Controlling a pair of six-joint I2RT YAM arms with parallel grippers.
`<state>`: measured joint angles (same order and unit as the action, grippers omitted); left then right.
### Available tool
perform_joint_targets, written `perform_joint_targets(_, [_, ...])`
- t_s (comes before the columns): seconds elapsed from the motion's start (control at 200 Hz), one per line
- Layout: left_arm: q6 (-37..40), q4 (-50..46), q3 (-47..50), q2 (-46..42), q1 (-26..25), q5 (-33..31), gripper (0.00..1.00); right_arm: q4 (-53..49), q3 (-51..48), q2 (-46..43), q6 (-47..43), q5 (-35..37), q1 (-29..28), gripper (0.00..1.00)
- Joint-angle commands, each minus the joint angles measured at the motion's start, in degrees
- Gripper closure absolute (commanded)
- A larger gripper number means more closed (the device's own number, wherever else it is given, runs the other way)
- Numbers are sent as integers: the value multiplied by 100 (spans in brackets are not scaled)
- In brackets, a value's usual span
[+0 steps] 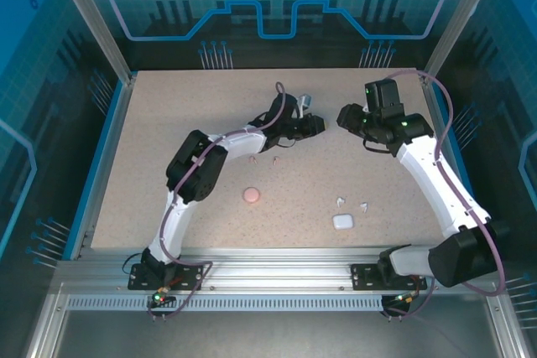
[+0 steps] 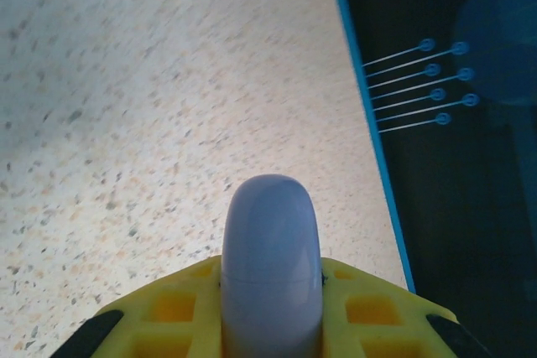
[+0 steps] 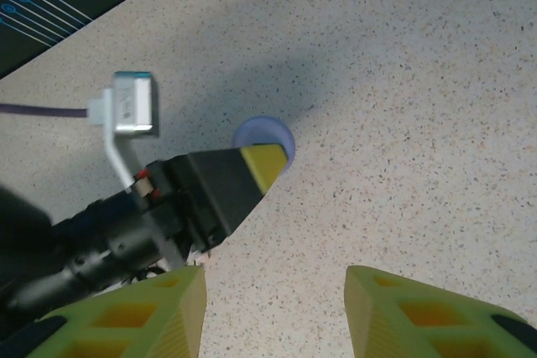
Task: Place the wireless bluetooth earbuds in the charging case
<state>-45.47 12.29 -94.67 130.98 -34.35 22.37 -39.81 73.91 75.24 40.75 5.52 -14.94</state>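
We see the left pincer [image 1: 320, 124] clenched on a rounded lavender plastic charging case [image 2: 270, 241]. The case juts forward from between the yellow fingers [image 2: 369, 308] (a thin seam crosses its shell near the pads). Just ahead of it the right pincer [image 3: 277, 284] is released, its yellow-green fingers spread with bare speckled beige tabletop [image 3: 419, 81] between them.

Seen from the right pincer, the left pincer's black, yellow-tipped finger stands in front of the lavender case and covers its lower part. The silver wrist camera box [image 3: 132, 102] with its purple cable sits further left.

Two tiny pale pink stemmed earbuds [image 1: 253, 159] lie loose on the table, back from the left pincer's tips and just beside its forearm, the second one [image 1: 275, 159] a little apart from the first. A round pink case [image 1: 252, 195] rests further back, near that arm's elbow.

Two tiny white stemmed earbuds [image 1: 340, 201] lie well behind the right pincer, toward its base, the other [image 1: 364, 204] nearby. A small white rounded case [image 1: 342, 221] sits just beside them.
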Motion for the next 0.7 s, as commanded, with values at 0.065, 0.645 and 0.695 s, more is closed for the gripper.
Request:
perform_joint_targets(0.065, [-430, -1651, -1014, 507, 50, 210, 100, 184, -231, -231, 73, -86, 66, 51])
perform_joint_targets(0.645, [-381, -4610, -3829, 2044, 148, -134, 82, 158, -355, -507, 13, -454, 96, 36])
perform_joint_targets(0.695, [-422, -4724, -3917, 2078, 150, -177, 82, 143, -336, -502, 46, -494, 96, 35])
